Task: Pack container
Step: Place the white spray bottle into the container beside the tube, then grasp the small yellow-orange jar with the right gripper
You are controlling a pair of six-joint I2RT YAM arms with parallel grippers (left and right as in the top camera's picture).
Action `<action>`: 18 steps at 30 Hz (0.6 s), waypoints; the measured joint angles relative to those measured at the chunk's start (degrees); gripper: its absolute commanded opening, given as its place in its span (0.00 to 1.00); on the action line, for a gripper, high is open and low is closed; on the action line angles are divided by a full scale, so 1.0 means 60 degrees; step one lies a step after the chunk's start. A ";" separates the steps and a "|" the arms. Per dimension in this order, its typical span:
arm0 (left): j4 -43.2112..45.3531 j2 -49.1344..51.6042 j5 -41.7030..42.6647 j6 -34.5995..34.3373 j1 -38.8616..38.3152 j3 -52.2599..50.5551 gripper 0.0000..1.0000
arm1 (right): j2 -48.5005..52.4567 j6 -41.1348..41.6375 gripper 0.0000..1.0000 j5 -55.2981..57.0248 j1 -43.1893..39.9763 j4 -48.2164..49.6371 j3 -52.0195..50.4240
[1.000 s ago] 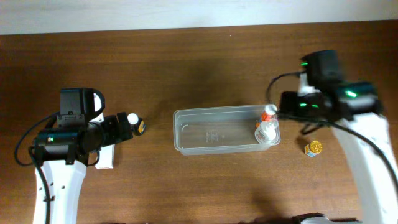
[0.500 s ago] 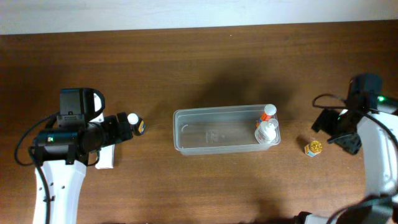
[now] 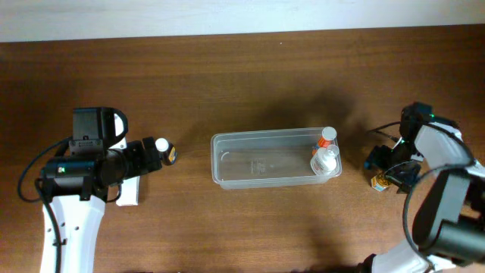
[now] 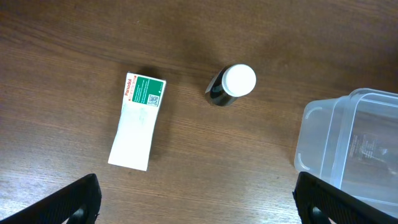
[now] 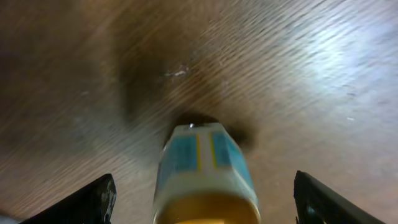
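The clear container sits mid-table with two small bottles, one with an orange neck and one clear, at its right end; its corner shows in the left wrist view. A small blue-and-yellow labelled bottle with a gold cap stands right of the container. My right gripper is open and straddles this bottle, fingers apart from it on both sides. My left gripper is open and empty, near a dark bottle with a white cap and a white box.
The dark white-capped bottle and the white box lie at the left by the left arm. The table's far edge meets a white wall at the top of the overhead view.
My right arm has swung from the container's right end out to the right and down over the gold-capped bottle. The left arm has not moved.
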 measured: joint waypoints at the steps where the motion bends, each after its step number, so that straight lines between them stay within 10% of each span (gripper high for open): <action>1: 0.0000 0.0000 0.0000 0.0000 0.0000 0.0000 0.99 | 0.0131 0.0000 0.83 -0.0018 0.0000 0.0007 0.0000; 18: -0.0004 0.0000 0.0000 0.0000 0.0000 0.0000 0.99 | 0.0361 -0.0204 0.35 -0.0237 0.0000 0.0000 0.0000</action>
